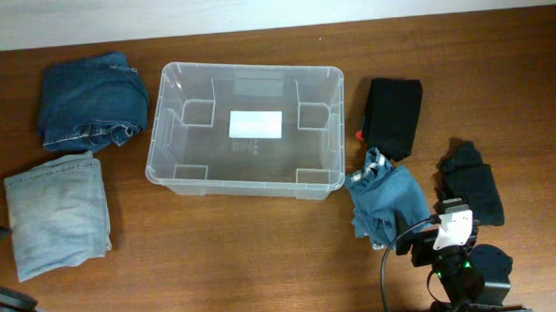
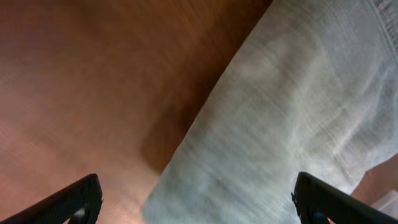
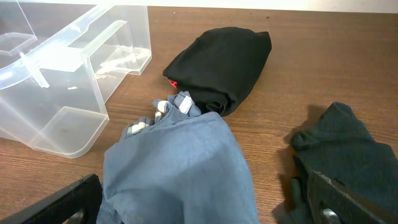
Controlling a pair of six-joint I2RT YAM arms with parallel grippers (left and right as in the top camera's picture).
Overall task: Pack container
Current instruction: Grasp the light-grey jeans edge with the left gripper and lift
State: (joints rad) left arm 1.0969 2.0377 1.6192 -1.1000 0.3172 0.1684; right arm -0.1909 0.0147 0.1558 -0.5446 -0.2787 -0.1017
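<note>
The container (image 1: 244, 129) is a big see-through box; it sits on the brown table (image 1: 264, 260), near the far edge and about in the middle. A white label (image 1: 255, 124) shows on its floor.

The right gripper (image 3: 204, 193) is at the near right side of the table; its two fingers stand wide apart, one at each bottom corner of the right wrist view. A crumpled blue cloth (image 3: 180, 162) lies right in front of it, between the fingers. In that view the container (image 3: 62, 74) is off to the left and further away, past the blue cloth; the box and the gripper do not touch. A folded black cloth (image 3: 221, 59) lies behind the blue cloth, beside the box's short side. A dark cloth (image 3: 348, 155) lies to the right.

The left gripper (image 2: 196, 193) is open wide too; its dark fingers show at the bottom corners of the left wrist view. It hangs over pale folded jeans (image 2: 298, 112) and the bare table; the view is blurry.

From above, the pale jeans (image 1: 57, 215) lie at the left side, well apart from the box. Folded dark blue jeans (image 1: 92, 100) lie just beside the box's left end. The right arm (image 1: 457, 270) is at the bottom right, with the blue cloth between it and the box.
</note>
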